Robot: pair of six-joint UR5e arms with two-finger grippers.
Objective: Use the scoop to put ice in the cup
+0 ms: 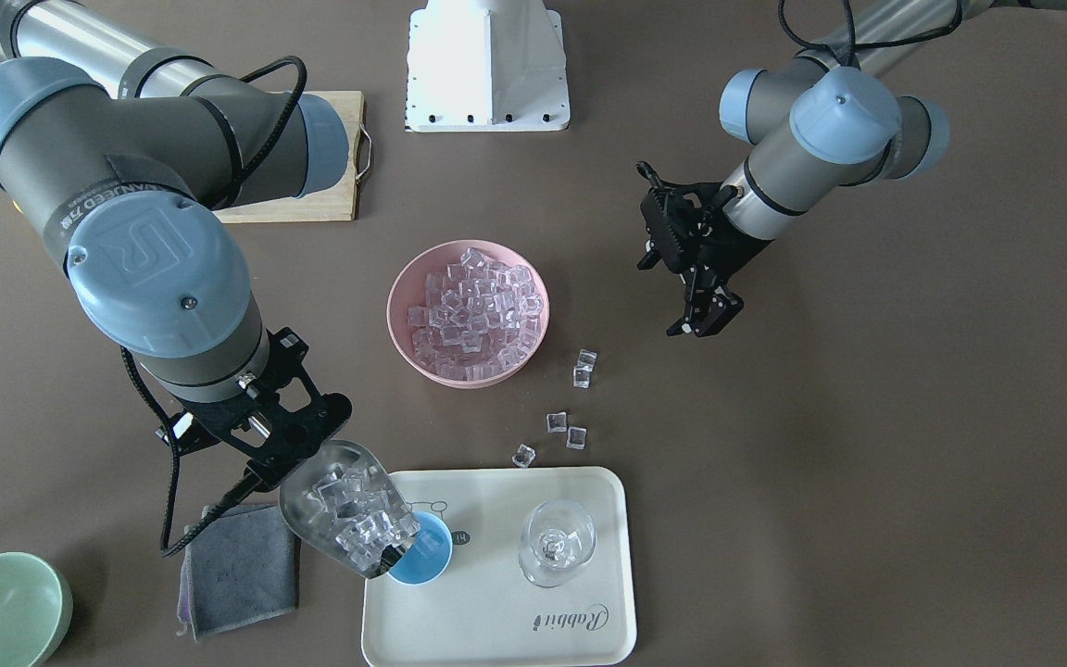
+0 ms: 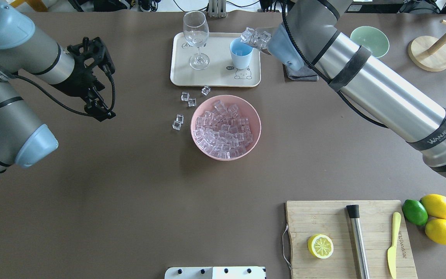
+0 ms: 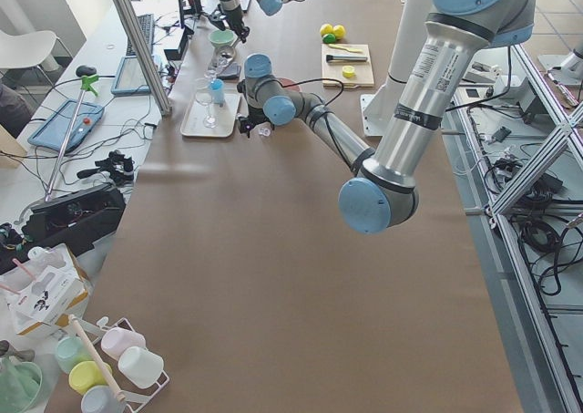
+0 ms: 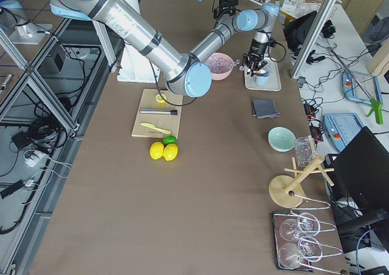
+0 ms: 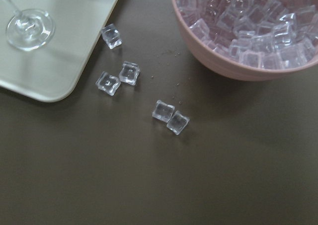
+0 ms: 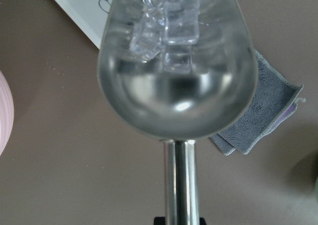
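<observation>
Scoop handle between right fingers, above cup

Both arms are silver tubes with dark grey joint housings and light-blue round caps. The right arm has a raised UR logo on its largest cap, a small screw at the cap's rim, a black band with white lettering, and a black strap round its tube. The left arm is plainer. A black cable loops along each arm. The left gripper and right gripper are black and skeletal. The base is white, with dark bolt holes.
</observation>
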